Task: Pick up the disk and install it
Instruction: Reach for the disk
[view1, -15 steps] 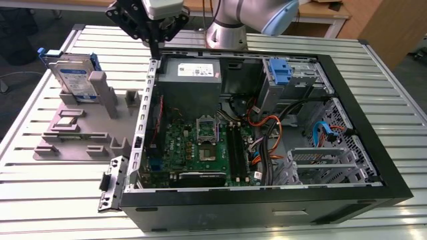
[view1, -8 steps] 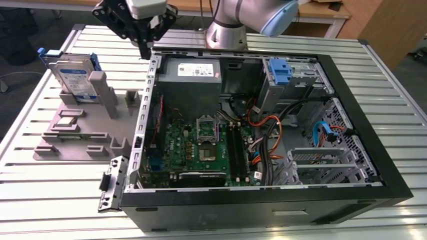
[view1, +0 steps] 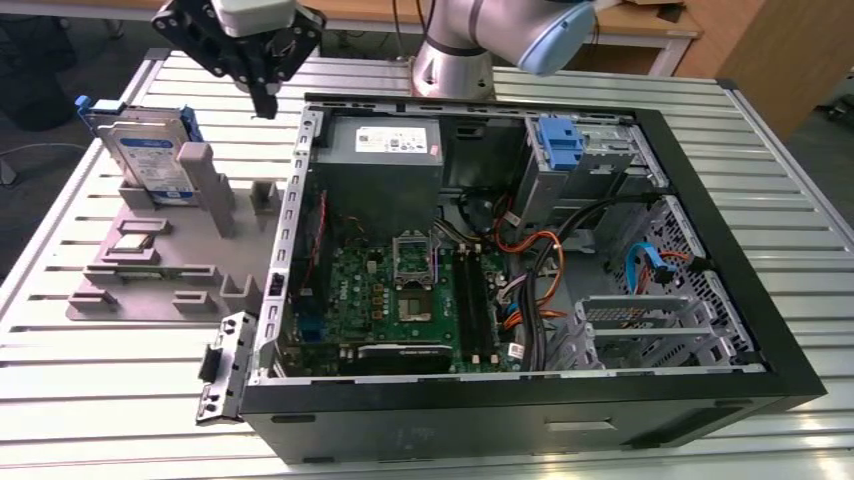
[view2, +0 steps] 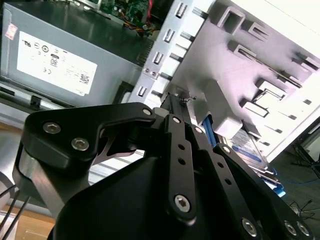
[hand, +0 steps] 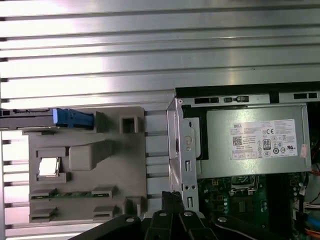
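The disk (view1: 147, 155), a silver-grey drive with a blue-and-white label and blue rails, stands on edge in a slot of the grey fixture (view1: 147, 290) at the exterior view's left. The first wrist view shows the disk (hand: 72, 118) edge-on, and the second wrist view catches part of the disk's (view2: 250, 145) label behind the fingers. My gripper (view1: 267, 103) hangs above the table between the fixture and the computer case (view1: 534, 410), to the right of the disk and apart from it. In both wrist views the gripper (hand: 172, 196) (view2: 175, 98) has its fingers together, holding nothing.
The open case holds a grey power supply (view1: 387, 145) (hand: 255, 145) at its far left corner, a motherboard (view1: 400, 290), cables, and a blue bracket (view1: 561, 140) in the drive bay. A small chip (view1: 134, 243) lies on the fixture. The slatted metal table (view1: 120, 400) surrounds everything.
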